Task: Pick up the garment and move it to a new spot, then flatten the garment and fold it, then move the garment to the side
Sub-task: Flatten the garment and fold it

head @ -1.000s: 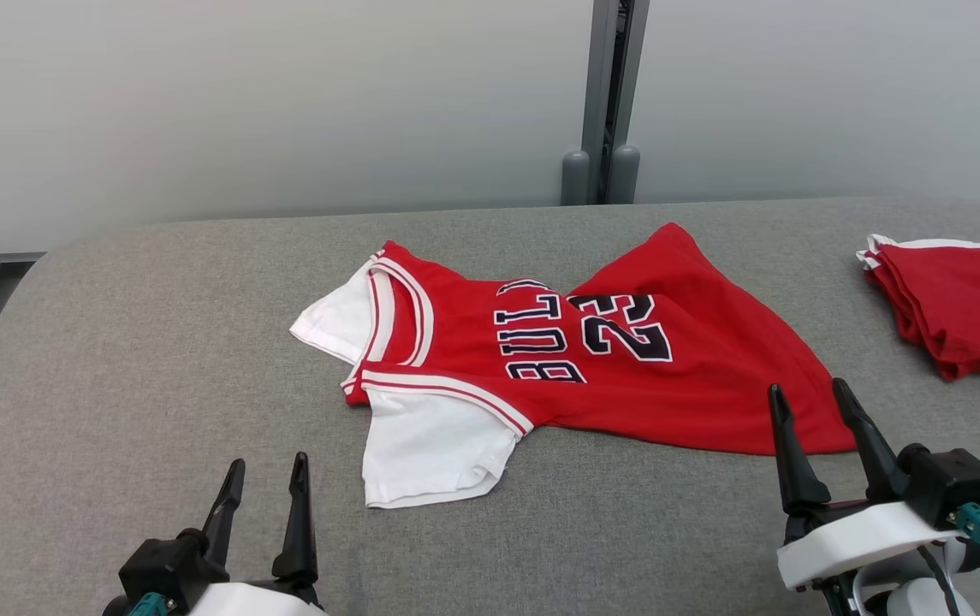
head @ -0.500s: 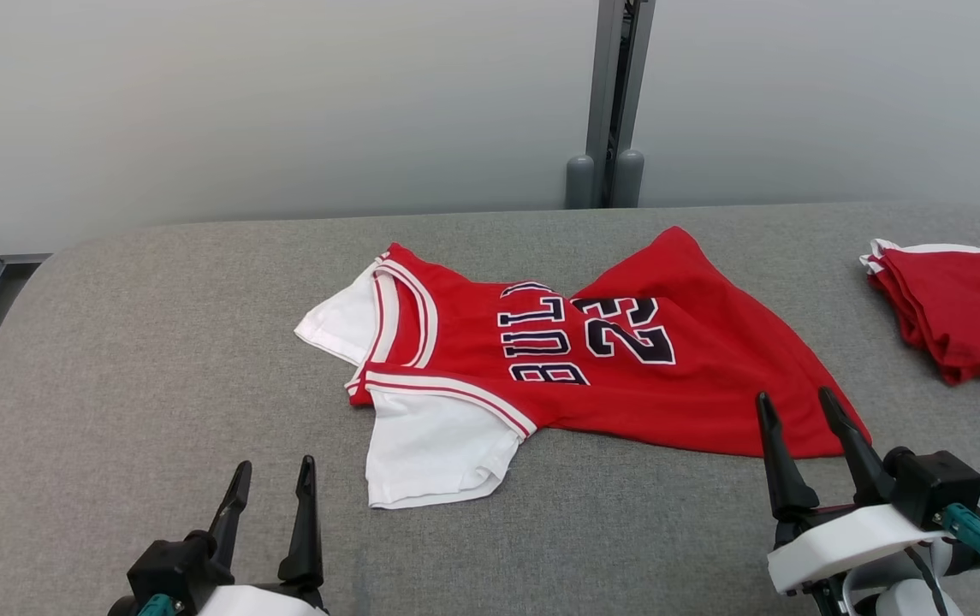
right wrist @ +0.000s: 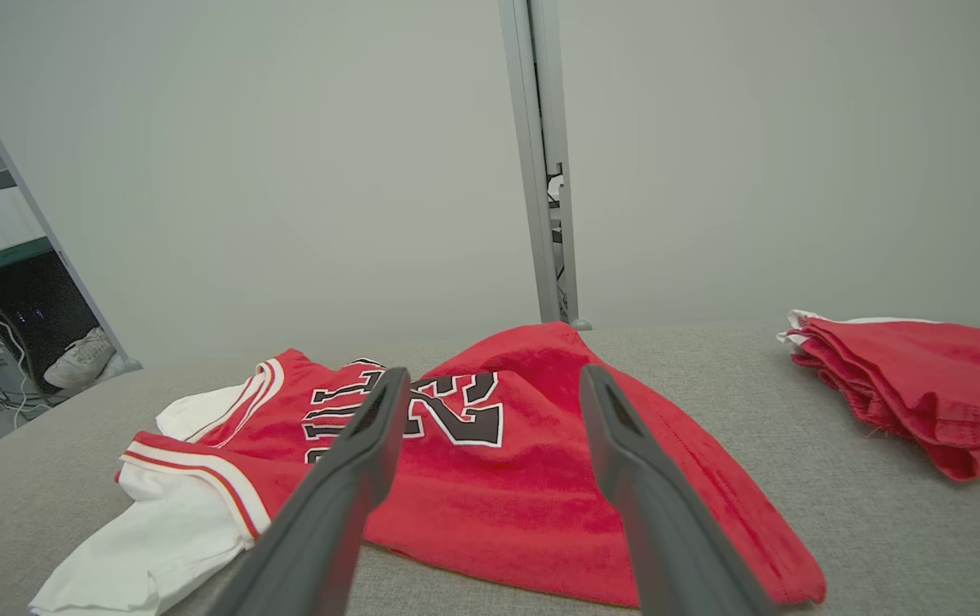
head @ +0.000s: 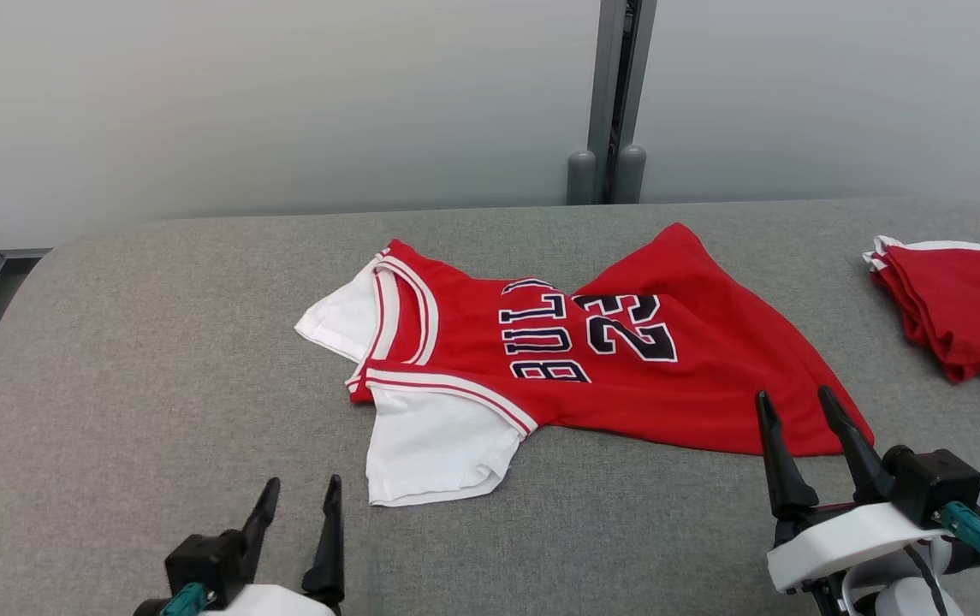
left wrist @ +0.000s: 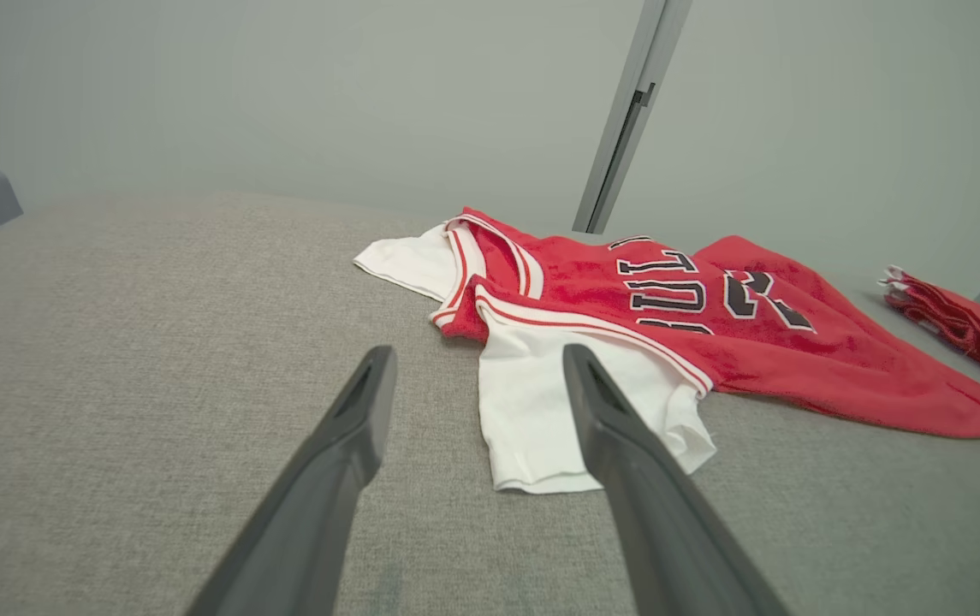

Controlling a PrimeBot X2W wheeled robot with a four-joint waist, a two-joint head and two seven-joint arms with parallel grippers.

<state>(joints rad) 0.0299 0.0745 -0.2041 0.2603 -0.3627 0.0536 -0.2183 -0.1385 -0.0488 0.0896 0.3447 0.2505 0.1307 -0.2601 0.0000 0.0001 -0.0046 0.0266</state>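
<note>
On grey surface [head: 156, 342] red jersey [head: 609, 368] lies rumpled, soft, light; take hem corner and white sleeve; left gripper [head: 299, 500] and right gripper [head: 793, 411] jaws open, empty

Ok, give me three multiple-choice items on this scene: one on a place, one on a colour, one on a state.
1. Where does the folded red pile lie relative to the jersey?
A) to the robot's right
B) to its left
C) on top of it

2. What colour are the jersey's sleeves?
A) black
B) white
C) grey

3. How do the left claw and right claw stand?
A) both shut on the jersey
B) one open, one shut
C) both open, holding nothing

1 A: the pile lies far right in the head view.
2 B: both sleeves show white beside the red body.
3 C: each claw's fingers stand apart with nothing between.
</note>
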